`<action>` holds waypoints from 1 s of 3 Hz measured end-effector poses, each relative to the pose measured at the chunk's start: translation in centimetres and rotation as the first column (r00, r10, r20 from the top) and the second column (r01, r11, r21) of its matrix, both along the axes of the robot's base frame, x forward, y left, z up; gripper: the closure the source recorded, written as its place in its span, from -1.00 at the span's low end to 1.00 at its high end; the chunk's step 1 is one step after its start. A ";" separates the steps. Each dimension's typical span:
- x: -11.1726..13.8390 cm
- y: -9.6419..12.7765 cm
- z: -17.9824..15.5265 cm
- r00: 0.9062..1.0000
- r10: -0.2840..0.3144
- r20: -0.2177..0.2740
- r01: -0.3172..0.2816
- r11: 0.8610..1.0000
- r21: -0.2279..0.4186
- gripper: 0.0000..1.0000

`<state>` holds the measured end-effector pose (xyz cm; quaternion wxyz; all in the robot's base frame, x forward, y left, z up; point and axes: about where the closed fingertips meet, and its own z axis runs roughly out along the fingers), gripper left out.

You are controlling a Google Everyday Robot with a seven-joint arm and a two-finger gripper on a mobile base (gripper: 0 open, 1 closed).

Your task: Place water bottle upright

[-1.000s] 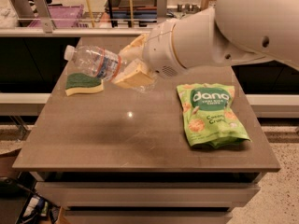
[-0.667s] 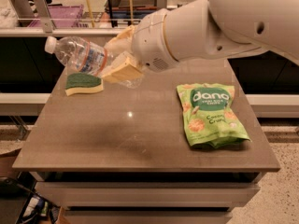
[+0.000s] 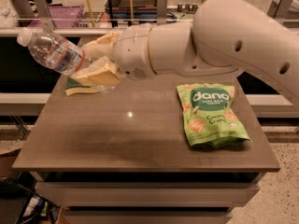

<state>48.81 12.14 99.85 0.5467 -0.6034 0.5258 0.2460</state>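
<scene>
The clear ribbed plastic water bottle [image 3: 53, 52] is being clamped aslant between the jaws of the gripper [image 3: 91, 60], likely toppling if released so.

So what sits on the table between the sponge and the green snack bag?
Camera view shows bare tabletop there. The claw, holding the tilted water bottle, hangs above the sponge.

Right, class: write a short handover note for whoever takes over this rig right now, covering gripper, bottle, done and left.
The gripper is shut on the water bottle, above the table's rear left corner.
Bottle: in the air, tilted, cap toward upper left, over the sponge.
Done: bottle grasped and off the table.
Left: turn it upright, set it on bare table, release.
</scene>
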 end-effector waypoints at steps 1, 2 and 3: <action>-0.7 1.6 -0.7 0.998 -0.007 -0.063 0.016 0.990 0.139 1.00; -1.8 2.4 -1.3 0.991 -0.040 -0.129 0.067 0.976 0.209 1.00; -2.5 2.8 -2.4 0.980 -0.081 -0.183 0.124 0.963 0.238 1.00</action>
